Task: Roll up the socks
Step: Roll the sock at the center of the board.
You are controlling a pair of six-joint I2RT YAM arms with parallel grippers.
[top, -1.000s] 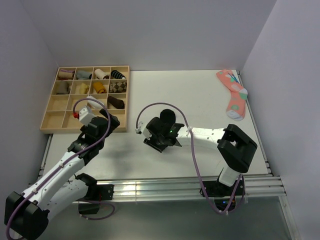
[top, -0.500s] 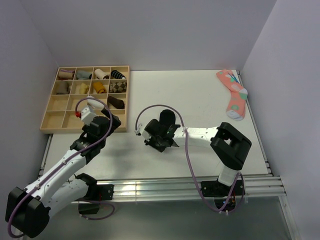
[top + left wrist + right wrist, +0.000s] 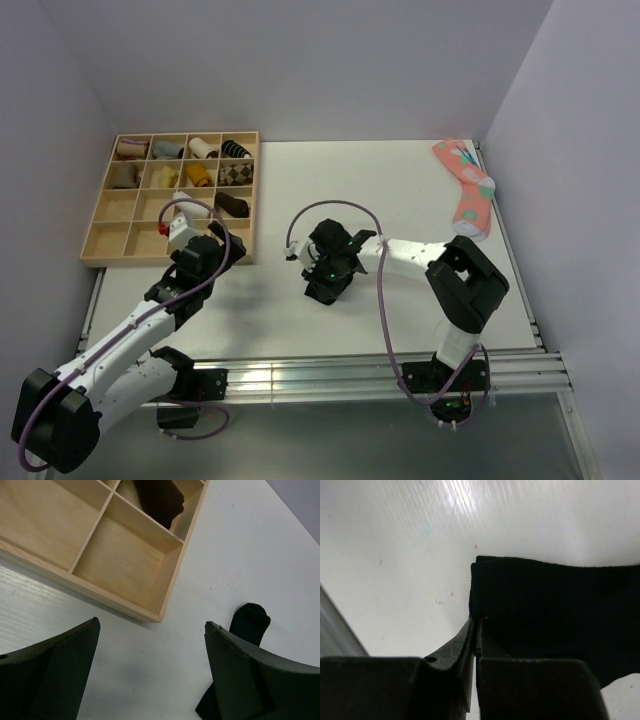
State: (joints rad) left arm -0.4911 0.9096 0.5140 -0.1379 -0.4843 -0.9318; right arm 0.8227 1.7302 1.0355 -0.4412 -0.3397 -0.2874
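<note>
A black sock (image 3: 555, 605) lies flat on the white table, and its edge sits between my right gripper's closed jaws. My right gripper (image 3: 476, 619) is shut on that sock edge. In the top view the right gripper (image 3: 326, 278) is at the table's middle, and the sock (image 3: 331, 236) shows as a dark mass mostly hidden under it. My left gripper (image 3: 151, 626) is open and empty above bare table just off the wooden tray's near right corner. The sock (image 3: 250, 622) shows beside its right finger. In the top view the left gripper (image 3: 207, 256) is left of the sock.
A wooden compartment tray (image 3: 95, 258) at the back left holds several rolled socks; a dark roll (image 3: 160, 500) fills one near-right compartment. A coral-pink spotted sock (image 3: 468, 190) lies at the back right. Walls close in on the left, back and right.
My right wrist has turned and the gripper has shifted slightly right and nearer, still on the sock. My left gripper has edged a little to the right.
</note>
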